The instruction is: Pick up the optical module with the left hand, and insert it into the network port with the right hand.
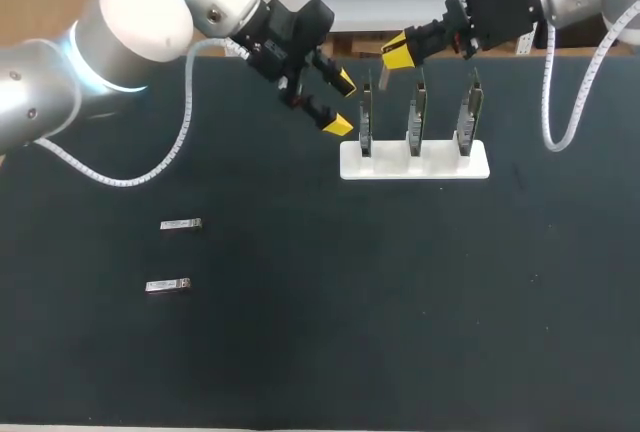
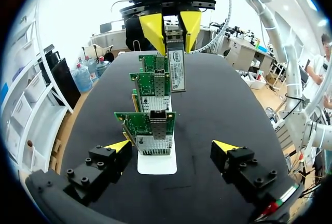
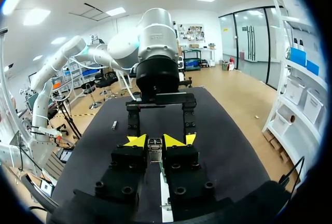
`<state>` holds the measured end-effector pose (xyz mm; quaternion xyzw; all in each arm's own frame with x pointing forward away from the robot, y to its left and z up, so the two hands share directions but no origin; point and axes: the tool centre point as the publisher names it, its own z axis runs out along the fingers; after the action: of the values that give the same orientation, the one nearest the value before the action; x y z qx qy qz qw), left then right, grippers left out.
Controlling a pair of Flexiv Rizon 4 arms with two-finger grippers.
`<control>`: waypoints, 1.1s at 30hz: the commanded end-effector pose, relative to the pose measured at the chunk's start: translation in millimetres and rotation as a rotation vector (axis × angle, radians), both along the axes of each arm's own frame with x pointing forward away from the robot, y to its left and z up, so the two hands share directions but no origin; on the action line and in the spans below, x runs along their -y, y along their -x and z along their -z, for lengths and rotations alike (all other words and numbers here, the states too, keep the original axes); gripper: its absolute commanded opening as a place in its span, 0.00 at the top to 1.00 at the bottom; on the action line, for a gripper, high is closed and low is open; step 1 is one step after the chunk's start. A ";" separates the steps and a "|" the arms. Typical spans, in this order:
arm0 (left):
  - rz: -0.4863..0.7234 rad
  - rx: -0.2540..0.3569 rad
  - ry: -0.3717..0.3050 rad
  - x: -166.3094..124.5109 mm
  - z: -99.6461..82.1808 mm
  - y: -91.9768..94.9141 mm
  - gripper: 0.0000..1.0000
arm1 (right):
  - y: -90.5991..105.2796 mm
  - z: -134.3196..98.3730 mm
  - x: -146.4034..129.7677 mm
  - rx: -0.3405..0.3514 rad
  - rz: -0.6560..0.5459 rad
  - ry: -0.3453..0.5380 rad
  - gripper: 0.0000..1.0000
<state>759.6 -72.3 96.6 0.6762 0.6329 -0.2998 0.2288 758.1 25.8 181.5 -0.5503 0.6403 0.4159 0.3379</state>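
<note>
The right gripper pinches the slim silver optical module, which any tilt could jam against a green circuit card's metal port; left gripper spread.

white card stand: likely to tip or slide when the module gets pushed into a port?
Probably top-heavy: three tall cards stand upright in the narrow white stand, so a high sideways push from the module might rock it. It seems to rest loose on the dark table, no clamp visible, so it may slide.
</note>
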 end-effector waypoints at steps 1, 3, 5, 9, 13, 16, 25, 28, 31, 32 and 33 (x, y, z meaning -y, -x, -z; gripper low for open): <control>0.003 -0.005 -0.011 1.2 0.5 -4.1 0.00 | -1.3 -0.3 -0.6 -0.001 -0.001 0.003 1.00; 0.009 -0.011 -0.021 1.4 1.5 -3.4 0.00 | -1.6 -0.4 -1.1 -0.001 -0.004 0.003 1.00; 0.009 -0.011 -0.021 1.4 1.5 -3.4 0.00 | -2.0 -0.5 -2.1 -0.001 -0.007 0.004 1.00; 0.009 -0.011 -0.021 1.4 1.5 -3.4 0.00 | -3.7 -1.4 -4.6 -0.001 -0.016 0.003 1.00; 0.009 -0.011 -0.021 1.4 1.5 -3.4 0.00 | -6.5 -3.2 -9.0 0.016 -0.027 0.008 1.00; 0.009 -0.011 -0.021 1.4 1.5 -3.4 0.00 | -8.4 -4.0 -11.9 0.031 -0.030 0.015 1.00; 0.009 -0.011 -0.021 1.4 1.5 -3.4 0.00 | -10.4 2.0 -18.1 0.048 -0.026 0.034 1.00; 0.009 -0.011 -0.021 1.4 1.5 -3.4 0.00 | -9.6 4.7 -19.1 0.055 -0.022 0.042 1.00; 0.009 -0.011 -0.021 1.4 1.5 -3.4 0.00 | -9.6 6.3 -19.6 0.060 -0.015 0.048 1.00; 0.009 -0.011 -0.021 1.4 1.5 -3.4 0.00 | -9.7 6.6 -19.8 0.063 -0.010 0.051 1.00; 0.009 -0.011 -0.021 1.4 1.5 -3.4 0.00 | -9.8 6.7 -19.9 0.064 -0.009 0.051 1.00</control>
<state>760.1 -72.7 94.5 0.6787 0.6341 -0.2974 0.2209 772.5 44.2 174.4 -0.5756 0.6347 0.3878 0.3397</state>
